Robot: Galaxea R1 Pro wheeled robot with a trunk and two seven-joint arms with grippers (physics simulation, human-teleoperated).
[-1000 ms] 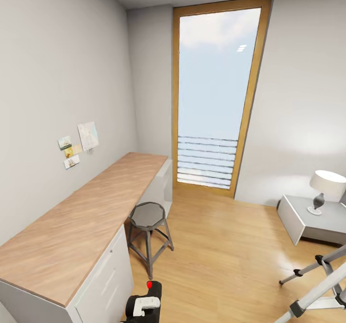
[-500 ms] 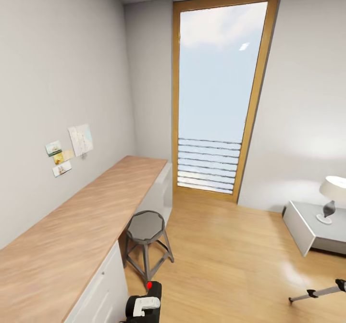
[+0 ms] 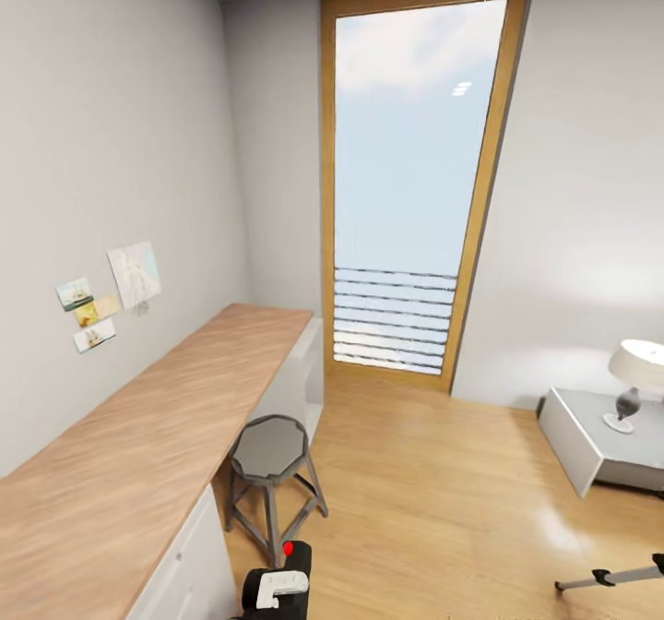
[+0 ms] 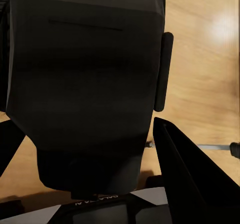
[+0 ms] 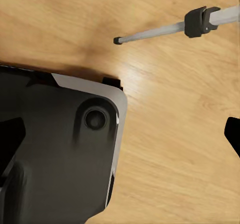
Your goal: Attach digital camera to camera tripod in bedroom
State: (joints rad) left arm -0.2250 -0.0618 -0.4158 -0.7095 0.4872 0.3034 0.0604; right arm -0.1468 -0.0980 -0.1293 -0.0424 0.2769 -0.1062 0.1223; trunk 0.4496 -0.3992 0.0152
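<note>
The digital camera (image 3: 293,563), black with a red dot on top, rises at the bottom edge of the head view, and my left gripper (image 3: 277,592) is shut on it. In the left wrist view the digital camera (image 4: 85,84) is a broad black body held in my left gripper (image 4: 85,129), with one finger (image 4: 187,184) beside it. One silver leg of the camera tripod (image 3: 609,576) lies low at the right; the rest of the tripod is out of view. The same camera tripod leg (image 5: 165,30) crosses the wood floor in the right wrist view, where my right gripper (image 5: 121,136) is open and holds nothing.
A long wooden desk (image 3: 138,445) runs along the left wall, with a grey round stool (image 3: 269,449) beside it. A tall wood-framed window (image 3: 410,186) stands ahead. A grey bedside table (image 3: 590,445) with a lamp (image 3: 636,371) is at the right. My own black base (image 5: 55,149) is below the right gripper.
The head view has moved forward, so the tripod has slid almost out of the picture at the right. The digital camera stays held in the left gripper.
</note>
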